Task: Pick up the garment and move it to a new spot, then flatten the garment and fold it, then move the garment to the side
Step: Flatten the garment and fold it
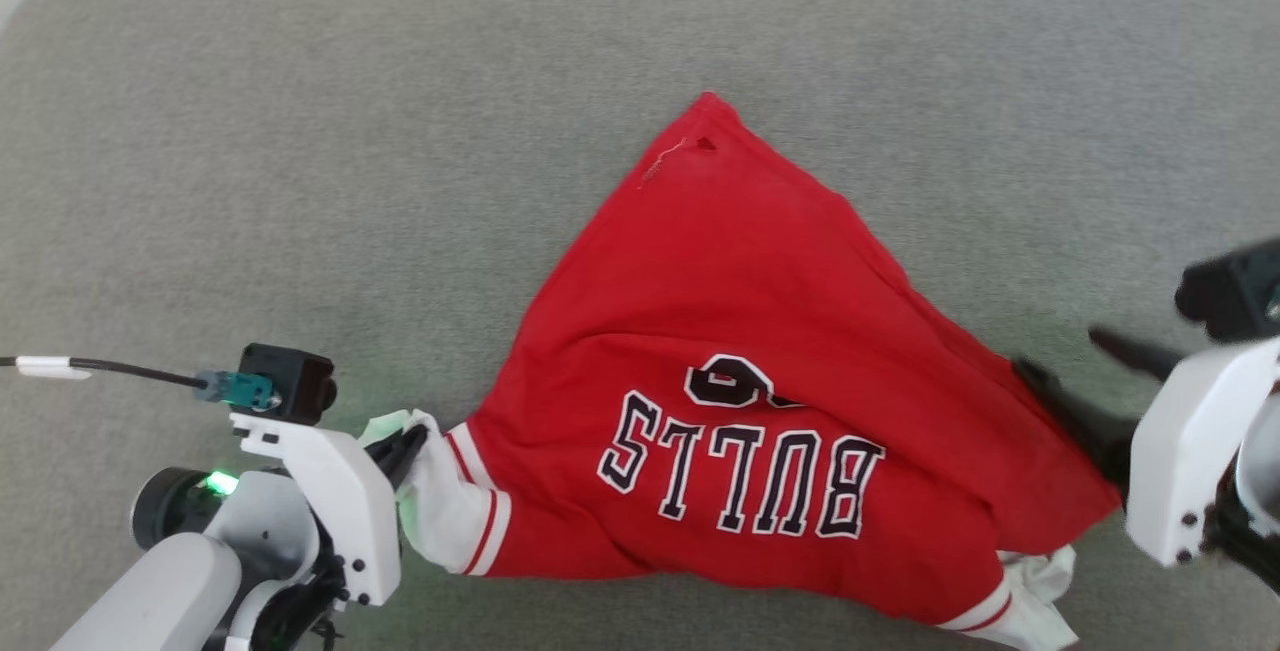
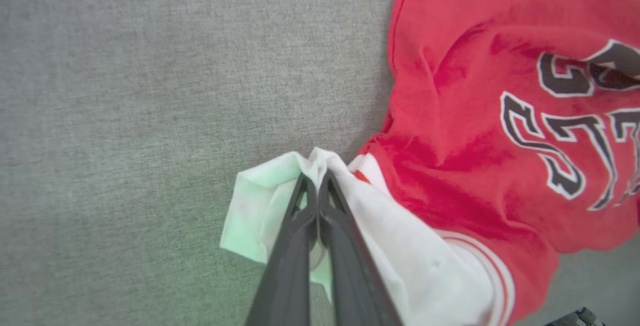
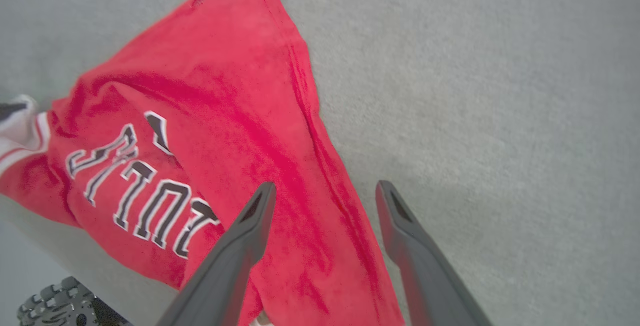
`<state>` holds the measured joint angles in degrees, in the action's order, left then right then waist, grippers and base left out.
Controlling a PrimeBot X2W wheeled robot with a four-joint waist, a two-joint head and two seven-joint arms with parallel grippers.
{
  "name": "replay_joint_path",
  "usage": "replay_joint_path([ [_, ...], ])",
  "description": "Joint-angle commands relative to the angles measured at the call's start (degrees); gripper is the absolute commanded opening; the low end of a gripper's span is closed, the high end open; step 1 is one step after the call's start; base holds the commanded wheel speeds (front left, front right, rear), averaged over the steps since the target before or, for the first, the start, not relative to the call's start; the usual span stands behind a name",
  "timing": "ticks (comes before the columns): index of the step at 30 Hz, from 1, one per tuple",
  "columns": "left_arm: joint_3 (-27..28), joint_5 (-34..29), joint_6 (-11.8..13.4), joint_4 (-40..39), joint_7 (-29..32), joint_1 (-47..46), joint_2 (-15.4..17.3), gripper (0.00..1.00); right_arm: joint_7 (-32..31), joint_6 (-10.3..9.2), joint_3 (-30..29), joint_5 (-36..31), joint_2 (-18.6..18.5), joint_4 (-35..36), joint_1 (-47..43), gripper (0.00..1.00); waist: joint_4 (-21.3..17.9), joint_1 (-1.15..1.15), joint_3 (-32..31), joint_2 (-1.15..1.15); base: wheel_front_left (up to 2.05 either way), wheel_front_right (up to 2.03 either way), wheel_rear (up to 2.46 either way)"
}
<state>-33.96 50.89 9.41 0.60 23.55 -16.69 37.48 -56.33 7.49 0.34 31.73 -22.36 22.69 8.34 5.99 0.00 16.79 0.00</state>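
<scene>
1. Surface (image 1: 300, 131): grey woven fabric, rounded far-left corner. It bears everything below.

2. Jersey (image 1: 740, 291): red, lying on the middle and near-right of the surface. Spread in a rough triangle, with the tip pointing away from the robot and the wide edge nearest it. Creased, not flat. Its near-left and near-right corners are turned out to white lining with red-and-white striped trim.

3. Lettering (image 1: 740, 476): "BULLS" in black with white outline, upside down in the head view. Part of a numeral sits just beyond it.

4. Right gripper (image 3: 326, 187): at the jersey's right edge, fingers spread wide and holding nothing. One finger is over the red cloth, the other over bare surface.

5. Left gripper (image 2: 315, 181): at the jersey's near-left corner, fingers pressed together and pinching a fold of the white lining (image 2: 260, 201).

6. Cable (image 1: 120, 367): dark, with a white tag, running from the left edge to the left wrist camera.

7. Mark (image 1: 706, 143): small and dark, near the jersey's far tip.
</scene>
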Motion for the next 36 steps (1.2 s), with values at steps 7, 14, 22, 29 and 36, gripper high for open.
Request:
replay_joint_path([
  [7, -1.9, -0.7, -1.4, 0.3, 0.9, -2.6, -1.8, 0.0, 6.3, 0.0, 2.9, -2.7, 1.2, -1.3, 8.7, 1.0, 4.1, 0.0, 0.9, 0.0, 0.0, 0.0, 0.0],
  [14, -4.4, -1.7, -4.1, 2.3, 1.5, -6.7, -5.1, 0.0, 14.7, 0.0, 9.7, -2.6, -1.0, -13.8, 20.6, 1.0, 9.7, 0.0, 2.3, 0.0, 0.0, 0.0, 0.0],
  [22, -7.1, -3.0, -7.3, 5.5, 1.0, -11.6, -9.6, 0.0, 17.8, 0.0, 17.7, -1.3, -3.5, -32.4, 32.9, 1.0, 15.8, 0.0, 4.8, 0.0, 0.0, 0.0, 0.0],
  [29, -8.5, -3.7, -9.6, 8.4, -0.1, -14.6, -12.7, 0.0, 17.0, 0.0, 25.1, -0.2, -4.7, -47.1, 41.0, 1.0, 19.3, 0.0, 7.1, 0.0, 0.0, 0.0, 0.0],
  [36, -8.8, -3.6, -10.7, 11.0, -1.3, -16.1, -14.2, 0.0, 10.4, 0.0, 35.9, 1.6, -5.1, -60.4, 42.1, 1.0, 20.9, 0.0, 8.5, 0.0, 0.0, 0.0, 0.0],
])
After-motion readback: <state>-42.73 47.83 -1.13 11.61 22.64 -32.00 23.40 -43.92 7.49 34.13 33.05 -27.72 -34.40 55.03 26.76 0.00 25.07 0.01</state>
